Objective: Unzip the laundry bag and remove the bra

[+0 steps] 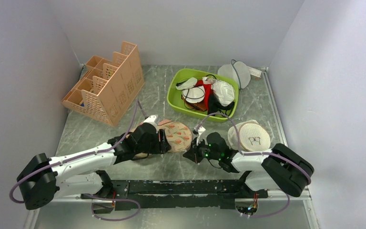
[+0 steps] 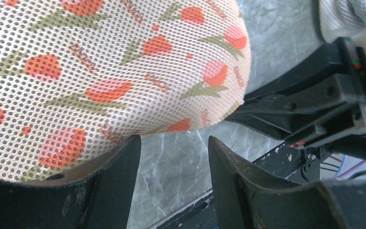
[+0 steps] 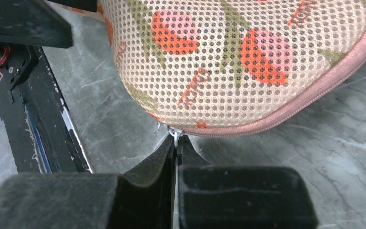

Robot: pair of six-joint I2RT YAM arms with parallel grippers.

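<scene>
Bag (image 1: 178, 135) flat on table (image 1: 157, 95), near the middle, between both grippers. Left gripper (image 2: 174, 143) spread wide with nothing held, one finger at the bag's printed mesh, the other over bare table. Right gripper (image 3: 176, 143) pinched tight on zip pull (image 3: 174, 135) at the bag's right end

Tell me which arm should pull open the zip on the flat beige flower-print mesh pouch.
Right. The right gripper is shut on the small metal zip pull of the beige flower-print mesh pouch; the left gripper stands open, gripping nothing.
</scene>
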